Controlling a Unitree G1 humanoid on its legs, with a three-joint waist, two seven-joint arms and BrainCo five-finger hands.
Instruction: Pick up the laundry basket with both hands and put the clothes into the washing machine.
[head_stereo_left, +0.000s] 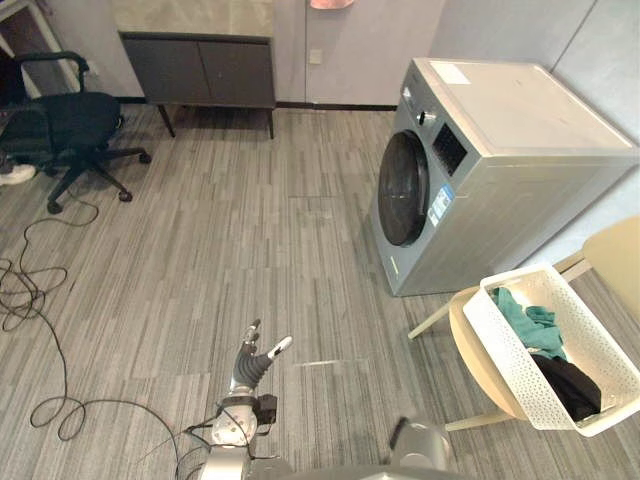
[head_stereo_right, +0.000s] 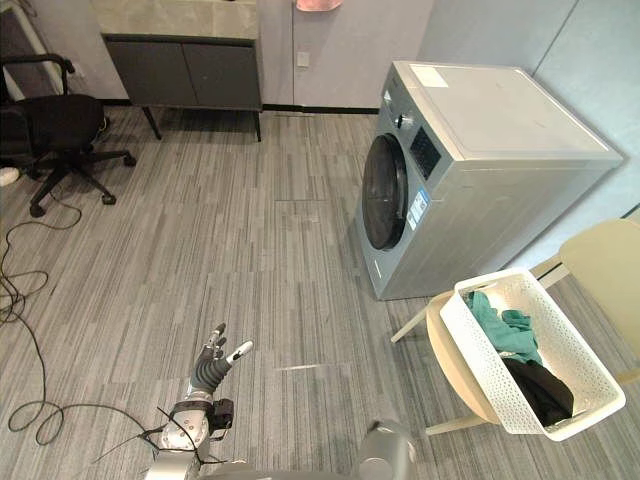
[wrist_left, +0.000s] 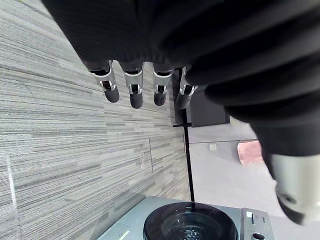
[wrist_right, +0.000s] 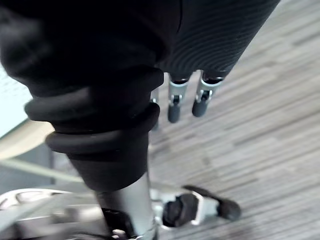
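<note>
A white perforated laundry basket (head_stereo_left: 600, 345) rests tilted on a round beige chair (head_stereo_left: 478, 350) at the right. Inside lie a teal garment (head_stereo_left: 530, 325) and a black garment (head_stereo_left: 575, 385). The grey washing machine (head_stereo_left: 520, 150) stands behind it, and its dark round door (head_stereo_left: 403, 188) is closed. My left hand (head_stereo_left: 255, 360) hovers high over the floor at the bottom centre, far left of the basket, with its fingers (wrist_left: 135, 92) straight and holding nothing. My right hand (wrist_right: 175, 105) hangs over bare floor, fingers straight and empty.
A black office chair (head_stereo_left: 75, 125) stands at the far left and a dark cabinet (head_stereo_left: 200, 70) against the back wall. The beige chair's backrest shows at the right edge. Grey plank floor (head_stereo_left: 250, 230) lies between me and the machine.
</note>
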